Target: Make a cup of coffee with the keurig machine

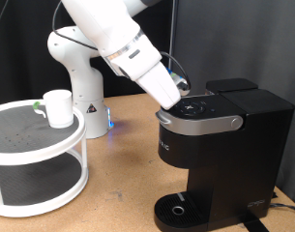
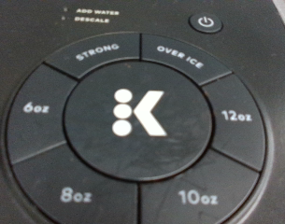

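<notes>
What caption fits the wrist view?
Close-up of the keurig machine button panel: K button ringed by size, STRONG and OVER ICE keys.

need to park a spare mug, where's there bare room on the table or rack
Bare wooden table between white rack and keurig machine. The rack's top shelf is free beside the cup. Crowded over the machine's button panel, where the tool reaches.

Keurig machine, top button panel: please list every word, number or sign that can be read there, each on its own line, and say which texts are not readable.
All on the button panel of the keurig machine:
"ADD WATER": small label at the panel's edge
"DESCALE": small label beside it
"STRONG": ring button
"OVER ICE": ring button
"6oz", "8oz", "10oz", "12oz": ring buttons
"K" logo with three dots: centre button
Power symbol: small round button
In the exterior view, the lettering on the machine's front is too small to read.
</notes>
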{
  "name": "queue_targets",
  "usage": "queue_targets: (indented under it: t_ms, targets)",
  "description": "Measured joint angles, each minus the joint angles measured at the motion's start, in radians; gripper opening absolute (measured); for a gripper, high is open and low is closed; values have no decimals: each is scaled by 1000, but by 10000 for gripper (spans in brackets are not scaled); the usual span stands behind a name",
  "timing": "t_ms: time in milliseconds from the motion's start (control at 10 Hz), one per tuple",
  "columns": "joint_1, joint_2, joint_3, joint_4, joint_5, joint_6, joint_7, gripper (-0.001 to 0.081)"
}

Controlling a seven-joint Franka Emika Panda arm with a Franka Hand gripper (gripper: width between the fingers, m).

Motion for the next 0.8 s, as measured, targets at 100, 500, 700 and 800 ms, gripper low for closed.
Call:
queue_targets:
  t_ms: [100,500,700,800]
  targets:
    - [0,0,0,0,0,0,0,0]
    - [0,0,-1,-3,30,13,-16,0]
    - [1,1,-2,-18,111,58,-88,0]
    - [1,0,-3,-20,138,64,-111,0]
